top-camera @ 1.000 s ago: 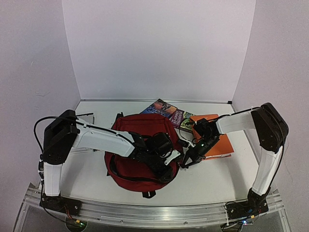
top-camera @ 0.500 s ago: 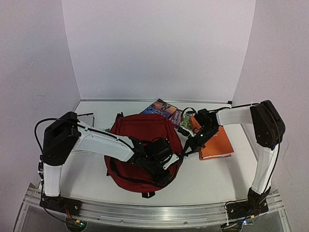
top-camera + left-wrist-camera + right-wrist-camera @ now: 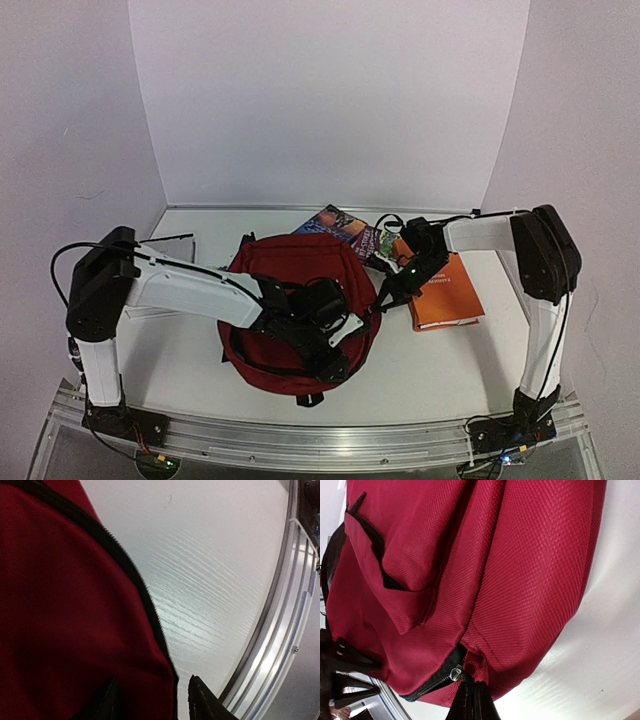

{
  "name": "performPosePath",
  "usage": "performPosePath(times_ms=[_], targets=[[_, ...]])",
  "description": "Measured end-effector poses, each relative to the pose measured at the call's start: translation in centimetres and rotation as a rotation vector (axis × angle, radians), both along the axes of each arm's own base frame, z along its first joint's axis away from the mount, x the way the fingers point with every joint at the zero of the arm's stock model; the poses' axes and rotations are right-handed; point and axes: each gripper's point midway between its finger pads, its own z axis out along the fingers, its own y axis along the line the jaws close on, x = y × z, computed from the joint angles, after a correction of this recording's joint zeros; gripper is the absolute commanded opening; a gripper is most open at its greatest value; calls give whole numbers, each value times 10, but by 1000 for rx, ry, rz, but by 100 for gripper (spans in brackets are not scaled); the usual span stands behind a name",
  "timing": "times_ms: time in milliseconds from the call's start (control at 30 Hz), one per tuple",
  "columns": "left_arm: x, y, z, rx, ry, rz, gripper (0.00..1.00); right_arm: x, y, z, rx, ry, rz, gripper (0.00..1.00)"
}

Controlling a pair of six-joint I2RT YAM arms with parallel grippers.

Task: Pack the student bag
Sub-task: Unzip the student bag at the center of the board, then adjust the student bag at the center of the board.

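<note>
The student bag [image 3: 295, 285], a dark red backpack, lies flat in the middle of the table. My left gripper [image 3: 338, 345] is over its near right part. In the left wrist view its fingers [image 3: 200, 700] stand apart, astride the bag's black zip edge [image 3: 150, 615], with a sliver of table showing beside the right finger. My right gripper [image 3: 385, 295] is at the bag's right side. In the right wrist view its fingertips [image 3: 472, 705] are pressed together on the pull tab of the metal zip slider [image 3: 454, 672]. The front pocket [image 3: 385, 555] gapes open.
An orange book [image 3: 445, 290] lies right of the bag, under the right arm. A colourful magazine [image 3: 345, 228] lies behind the bag. A pale flat item [image 3: 170, 245] sits at the far left. The aluminium rail [image 3: 300, 435] runs along the near table edge.
My right gripper has moved away from the near edge along the bag's right side, still pinched on it. My left arm has shifted slightly left, its gripper staying on the bag.
</note>
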Motion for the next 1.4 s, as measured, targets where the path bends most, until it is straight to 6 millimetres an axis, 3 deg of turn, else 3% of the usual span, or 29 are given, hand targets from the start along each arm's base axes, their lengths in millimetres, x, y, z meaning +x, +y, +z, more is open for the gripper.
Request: performPosePath(times_ms=[100, 200, 267, 333, 533, 633, 833, 967, 1200, 1400], targets=[[16, 16, 33, -29, -3, 58, 73, 3, -2, 4, 3, -10, -9, 9], [32, 40, 66, -52, -25, 104, 75, 6, -3, 11, 3, -30, -18, 21], [33, 54, 82, -51, -36, 105, 76, 7, -4, 17, 2, -51, -18, 32], [24, 64, 86, -39, -35, 80, 76, 10, -5, 23, 1, -75, -18, 43], [-4, 90, 63, 60, 17, -10, 72, 13, -7, 42, -1, -135, -16, 66], [-9, 92, 58, 73, 32, -46, 62, 13, -8, 54, 9, -166, -10, 70], [-13, 87, 31, 123, 67, -100, 22, 15, -7, 70, 25, -207, 0, 71], [-13, 87, 27, 129, 73, -122, 7, 13, -8, 70, 23, -206, 10, 71], [8, 83, 50, 77, 65, -81, 1, 10, -8, 72, 25, -203, 25, 71], [58, 94, 92, -47, 51, 38, 0, 13, -5, 82, 40, -222, 35, 72]])
